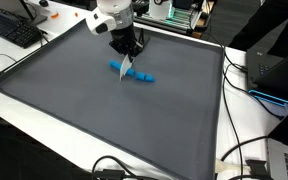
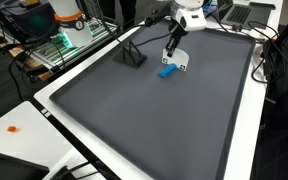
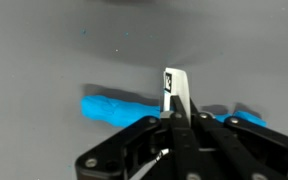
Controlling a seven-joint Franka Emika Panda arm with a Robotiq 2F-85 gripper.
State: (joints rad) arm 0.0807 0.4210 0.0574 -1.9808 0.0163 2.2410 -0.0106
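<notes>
A long blue piece [image 1: 134, 73] lies on the dark grey mat [image 1: 104, 120], near its far side. My gripper [image 1: 126, 57] hangs right over it, shut on a thin white flat blade [image 1: 125, 68] that points down at the blue piece. In the wrist view the white blade [image 3: 174, 92] sticks out from between the shut black fingers [image 3: 149, 130], and my gripper [image 3: 177, 118] sits in front of the blue piece [image 3: 114, 108], which runs across behind it. The blade's tip is at or just above the blue piece [image 2: 167, 71]; contact cannot be told.
A small black stand [image 2: 132, 55] sits on the mat [image 2: 154, 120] near the gripper [image 2: 172, 45]. A keyboard [image 1: 14, 30] lies off the mat's corner. Dark boxes and cables [image 1: 269, 65] line one side, and green-lit equipment [image 2: 69, 35] stands on the adjoining table.
</notes>
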